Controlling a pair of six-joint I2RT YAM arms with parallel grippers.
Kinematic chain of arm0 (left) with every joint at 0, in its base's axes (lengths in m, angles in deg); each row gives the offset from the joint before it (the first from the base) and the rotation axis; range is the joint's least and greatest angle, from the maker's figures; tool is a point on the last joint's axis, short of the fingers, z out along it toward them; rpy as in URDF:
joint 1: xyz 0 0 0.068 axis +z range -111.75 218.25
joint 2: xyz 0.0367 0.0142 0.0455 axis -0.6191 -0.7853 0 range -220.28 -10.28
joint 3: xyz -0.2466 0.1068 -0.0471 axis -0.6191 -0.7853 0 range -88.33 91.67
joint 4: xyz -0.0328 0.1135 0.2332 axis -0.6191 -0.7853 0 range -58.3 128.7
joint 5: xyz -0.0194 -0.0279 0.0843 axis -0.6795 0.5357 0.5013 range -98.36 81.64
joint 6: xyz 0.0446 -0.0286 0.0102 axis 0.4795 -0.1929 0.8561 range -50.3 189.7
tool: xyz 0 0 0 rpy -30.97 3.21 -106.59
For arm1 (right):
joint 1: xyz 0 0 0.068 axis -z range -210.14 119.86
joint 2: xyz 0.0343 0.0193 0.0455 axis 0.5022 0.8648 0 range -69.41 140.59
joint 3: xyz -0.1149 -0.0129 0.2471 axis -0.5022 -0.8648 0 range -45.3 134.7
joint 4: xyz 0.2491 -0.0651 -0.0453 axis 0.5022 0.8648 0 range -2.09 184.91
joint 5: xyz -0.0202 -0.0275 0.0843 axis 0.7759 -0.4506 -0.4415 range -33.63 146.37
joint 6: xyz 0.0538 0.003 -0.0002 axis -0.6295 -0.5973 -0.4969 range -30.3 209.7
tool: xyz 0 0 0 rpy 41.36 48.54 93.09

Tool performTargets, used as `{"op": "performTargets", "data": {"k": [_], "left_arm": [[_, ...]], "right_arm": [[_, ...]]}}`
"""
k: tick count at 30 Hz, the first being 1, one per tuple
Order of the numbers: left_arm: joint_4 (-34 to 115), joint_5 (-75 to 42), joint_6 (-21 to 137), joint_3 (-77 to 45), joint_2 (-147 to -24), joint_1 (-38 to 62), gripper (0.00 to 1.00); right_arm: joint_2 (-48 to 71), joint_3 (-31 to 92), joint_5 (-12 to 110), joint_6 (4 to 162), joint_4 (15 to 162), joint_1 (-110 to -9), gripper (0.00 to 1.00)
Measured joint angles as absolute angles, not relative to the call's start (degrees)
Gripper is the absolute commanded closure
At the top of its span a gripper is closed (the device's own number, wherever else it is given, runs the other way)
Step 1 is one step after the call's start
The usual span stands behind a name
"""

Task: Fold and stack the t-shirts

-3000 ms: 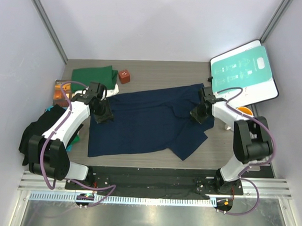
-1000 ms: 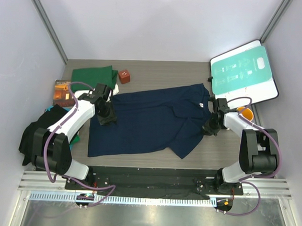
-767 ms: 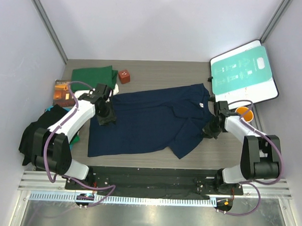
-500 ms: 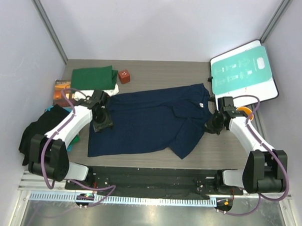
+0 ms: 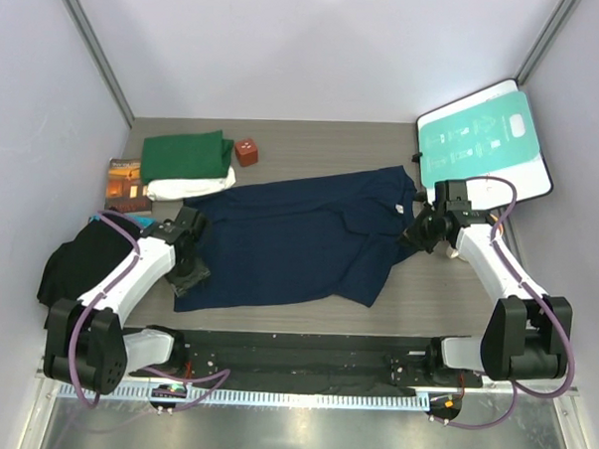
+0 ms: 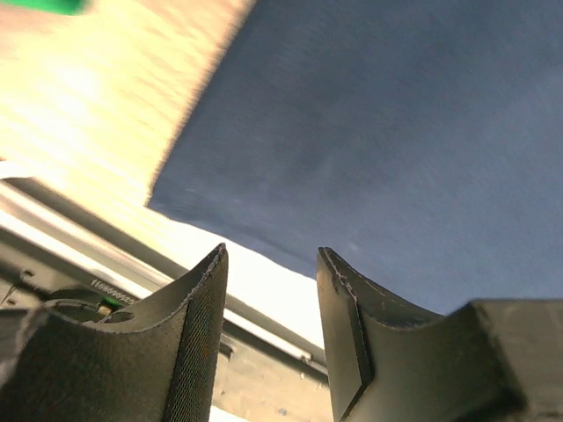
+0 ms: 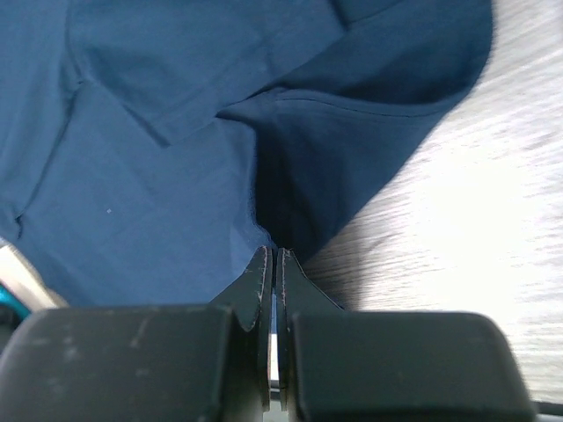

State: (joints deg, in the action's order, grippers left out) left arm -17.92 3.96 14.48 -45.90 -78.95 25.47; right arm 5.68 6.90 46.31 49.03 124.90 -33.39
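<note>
At the navy shirt's (image 5: pixel 299 234) near-left corner the left gripper (image 5: pixel 190 271) hangs low. In its wrist view its jaws stand moderately apart with nothing between them (image 6: pixel 271 255). That corner of the navy shirt (image 6: pixel 396 132) lies flat under them, with pale table (image 6: pixel 97 114) bare to its left and along its near hem. Left of that corner a black cloth (image 5: pixel 79 260) hangs over the table's side.

The navy shirt lies spread across the middle of the table (image 5: pixel 313 146), its near hem running slantwise and its near-right part folded to a point. Near-right of that point the wood is bare as far as the table's edge.

On the navy shirt's right edge the right gripper (image 5: pixel 421 233) has its fingertips pressed together (image 7: pixel 271 255) on the hem, and the cloth (image 7: pixel 132 158) rises to them in a dark fold. Bare table shows just right of that fold.

Beyond the navy shirt's far-left corner the green shirt (image 5: pixel 188 152) sits folded on the folded white shirt (image 5: pixel 190 187), with a book (image 5: pixel 125 180) to their left and a cube (image 5: pixel 246 151) to their right. A bare strip runs behind the navy shirt's far hem. Far right of it a board (image 5: pixel 485 143) leans over the table's corner.
</note>
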Motion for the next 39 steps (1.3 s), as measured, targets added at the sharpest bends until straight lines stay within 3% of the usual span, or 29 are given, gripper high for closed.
{"op": "performTargets", "data": {"k": [12,35,39], "left_arm": [[-18.8,13.0,6.2,-51.5,-84.5,25.5,0.56],[-17.5,13.5,6.2,-51.5,-85.5,27.0,0.6],[-17.4,12.1,7.7,-50.9,-86.5,28.2,0.68]], "right_arm": [[7.8,6.8,40.1,50.4,121.6,-33.4,0.99],[8.3,6.2,34.0,50.6,119.2,-32.8,0.99],[8.3,6.2,33.0,50.5,119.2,-32.4,0.99]]}}
